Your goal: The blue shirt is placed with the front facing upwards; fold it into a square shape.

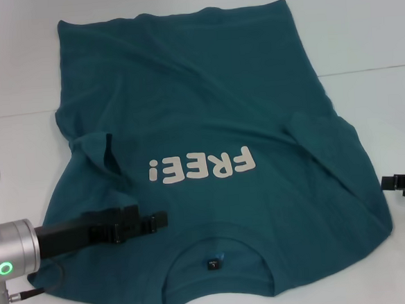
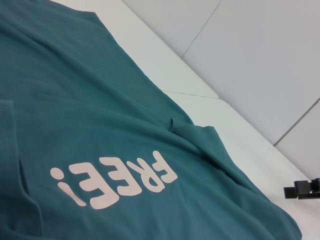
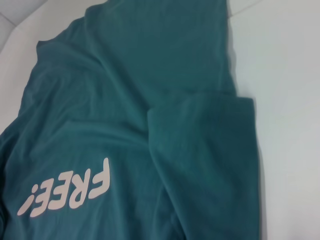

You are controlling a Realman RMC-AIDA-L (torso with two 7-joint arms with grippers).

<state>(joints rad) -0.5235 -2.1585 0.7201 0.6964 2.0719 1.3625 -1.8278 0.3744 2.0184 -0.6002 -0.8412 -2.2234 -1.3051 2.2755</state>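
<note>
Left gripper [image 1: 158, 218] low over the near left shoulder of the blue shirt [image 1: 206, 103], fingers wide open on nothing. Right gripper [image 1: 389, 182] just off the right sleeve edge, closure impossible to tell. Best pinching both shoulders evenly, near the neckline, then lifting together toward the far hem on the white table [image 1: 368, 29].

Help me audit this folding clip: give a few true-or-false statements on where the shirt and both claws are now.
1. The blue shirt lies front up, its lettering showing. True.
2. The left claw is over the shirt near the neckline. True.
3. The right claw grips the collar. False: it sits off the shirt's edge, over the table.
4. The shirt is already folded into a square. False: it lies spread out.
</note>
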